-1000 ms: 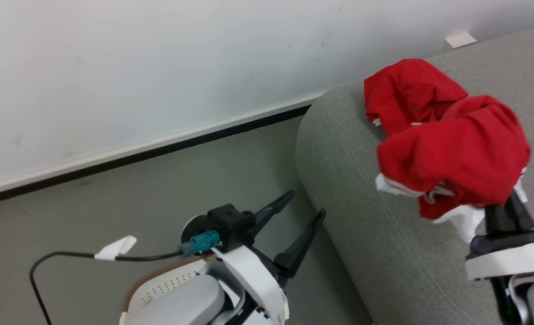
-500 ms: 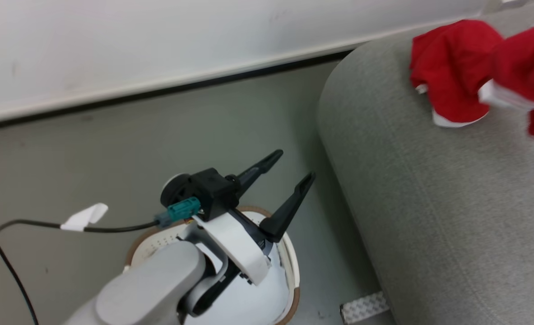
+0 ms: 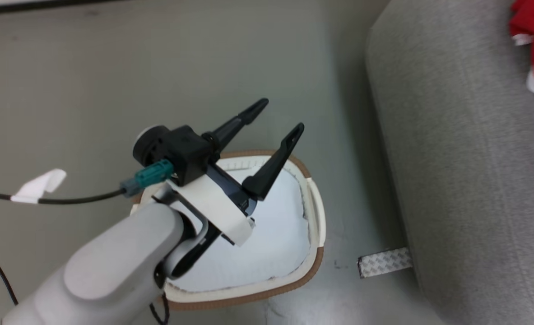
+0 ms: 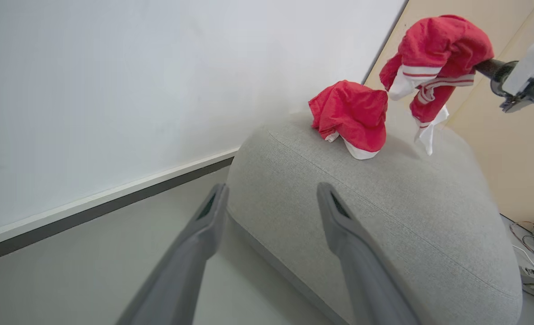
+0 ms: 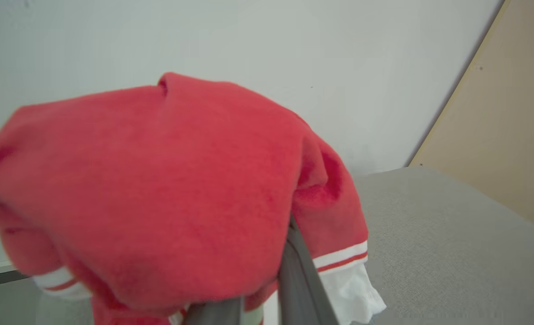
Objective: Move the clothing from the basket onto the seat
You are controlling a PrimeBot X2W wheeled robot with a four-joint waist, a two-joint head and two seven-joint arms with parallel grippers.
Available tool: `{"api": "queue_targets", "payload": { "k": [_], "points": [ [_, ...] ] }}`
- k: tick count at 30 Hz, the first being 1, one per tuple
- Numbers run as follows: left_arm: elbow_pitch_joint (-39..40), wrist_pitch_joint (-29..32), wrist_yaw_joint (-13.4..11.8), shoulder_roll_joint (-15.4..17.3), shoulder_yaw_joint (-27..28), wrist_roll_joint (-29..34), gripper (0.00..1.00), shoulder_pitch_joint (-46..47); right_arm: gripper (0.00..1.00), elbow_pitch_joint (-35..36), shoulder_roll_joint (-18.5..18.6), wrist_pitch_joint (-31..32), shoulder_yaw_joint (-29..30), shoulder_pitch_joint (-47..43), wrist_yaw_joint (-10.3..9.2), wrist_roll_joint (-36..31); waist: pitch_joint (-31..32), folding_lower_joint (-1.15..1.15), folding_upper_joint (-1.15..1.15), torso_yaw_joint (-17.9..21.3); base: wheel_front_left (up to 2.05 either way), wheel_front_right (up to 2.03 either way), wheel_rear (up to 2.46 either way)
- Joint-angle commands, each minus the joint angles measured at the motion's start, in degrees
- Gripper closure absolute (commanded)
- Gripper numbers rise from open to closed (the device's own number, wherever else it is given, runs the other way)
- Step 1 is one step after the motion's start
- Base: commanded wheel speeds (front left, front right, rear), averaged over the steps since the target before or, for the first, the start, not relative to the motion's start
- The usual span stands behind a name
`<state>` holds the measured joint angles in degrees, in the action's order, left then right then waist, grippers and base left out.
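A white pad lies right under the left fingers. A shiny strip of tape sticks to the grey floor, off to the right of them. A black cable with a white tag runs away to the left, behind the fingers. Far ahead of the fingertips stands a white wall with a dark strip along its foot. A tan board stands far to their right, with some wires near its foot.

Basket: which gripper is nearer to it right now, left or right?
Left. The left gripper hangs open over the basket; the right gripper is off over the seat, shut on the clothing.
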<state>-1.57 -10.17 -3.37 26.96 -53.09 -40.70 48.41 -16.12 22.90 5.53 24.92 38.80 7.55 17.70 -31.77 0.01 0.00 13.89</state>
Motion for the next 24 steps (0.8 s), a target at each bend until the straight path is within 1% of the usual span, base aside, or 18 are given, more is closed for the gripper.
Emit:
{"api": "queue_targets", "payload": {
  "k": [1,5,9,15,18,20,22,23,24],
  "points": [
    [0.1,-0.2,0.2,0.5,0.3,0.5,0.0,0.9,1.0,-1.1,0.4,0.3,0.7,1.0,-0.13,0.3,-2.8,-0.01,0.0,-1.9,0.0,0.0,0.0],
    [0.3,-0.5,0.4,0.7,1.0,0.7,0.0,2.3,1.0,-7.1,2.8,2.1,2.5,2.7,-0.13,-0.7,-5.6,-0.01,0.0,-2.9,0.0,0.0,0.0],
    [0.1,-0.9,1.0,0.7,1.2,1.0,0.0,3.4,1.0,-13.1,4.9,5.7,3.0,3.7,-0.13,-1.6,-7.4,-0.01,0.0,-3.9,0.0,0.0,0.0],
    [-0.9,-1.8,1.4,0.1,1.3,1.0,0.0,3.9,1.0,-18.4,7.3,10.2,-0.4,4.1,-0.13,-2.9,-8.2,-0.01,0.0,-4.7,0.0,0.0,0.0],
    [-1.3,-2.2,1.6,-0.2,1.2,1.0,0.0,3.9,1.0,-20.7,7.6,14.1,-1.4,4.1,-0.13,-3.4,-8.0,-0.01,0.0,-4.8,0.0,0.0,0.0],
    [-1.8,-2.4,1.7,-0.3,1.2,0.9,0.0,3.8,1.0,-21.6,7.8,15.1,-0.9,4.2,-0.13,-3.5,-7.7,-0.01,0.0,-5.0,0.0,0.0,0.0],
    [-2.2,-2.7,1.8,-0.6,1.2,0.7,0.0,3.5,0.55,-21.9,7.8,15.5,-0.9,3.9,-0.13,-3.7,-7.2,-0.01,0.0,-5.1,0.0,0.0,0.0],
    [-2.4,-2.8,1.8,-0.6,1.2,0.5,0.0,3.3,0.09,-21.7,7.6,15.4,-1.2,3.8,-0.13,-3.6,-6.8,-0.01,0.0,-5.0,0.0,0.0,0.0],
    [-2.7,-2.9,1.8,-0.7,1.1,0.4,0.0,3.1,0.0,-21.5,7.3,15.7,-1.6,3.6,-0.13,-3.3,-6.5,-0.01,0.0,-5.0,0.0,0.0,0.0]
  ]
}}
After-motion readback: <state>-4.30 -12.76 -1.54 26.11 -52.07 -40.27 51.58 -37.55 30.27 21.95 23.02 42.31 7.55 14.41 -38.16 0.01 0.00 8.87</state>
